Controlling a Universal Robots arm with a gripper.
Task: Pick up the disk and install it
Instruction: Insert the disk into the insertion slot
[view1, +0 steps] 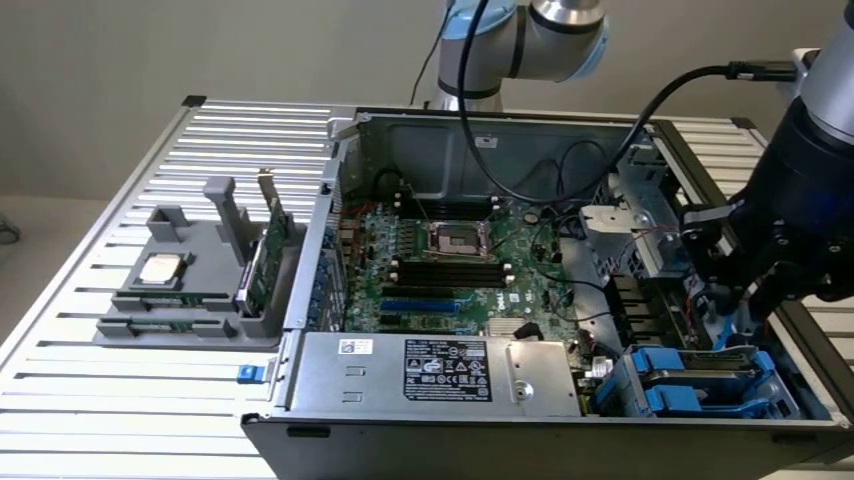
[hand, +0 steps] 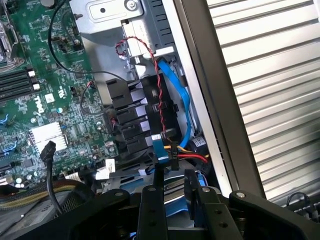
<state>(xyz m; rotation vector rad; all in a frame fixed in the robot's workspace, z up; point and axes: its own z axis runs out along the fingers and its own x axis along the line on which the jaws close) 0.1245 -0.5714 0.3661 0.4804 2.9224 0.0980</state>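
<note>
Power supply box (view1: 441, 372) with white label, lower middle of exterior view, inside open computer case (view1: 534, 445). Disk (view1: 694, 375) in blue frame sits in case corner, lower right. Claw (view1: 738, 328) just above disk; partly spread, not pinching it. Green board (view1: 454, 260) in middle. Grey holder (view1: 187, 300) with small chip (view1: 162, 268) on desk (view1: 120, 400), left side. Arm (view1: 534, 30) at top.

The gripper (view1: 742, 318) is near the disk (view1: 694, 385) at the exterior view's lower right; the arm (view1: 817, 150) is running off-frame.
</note>
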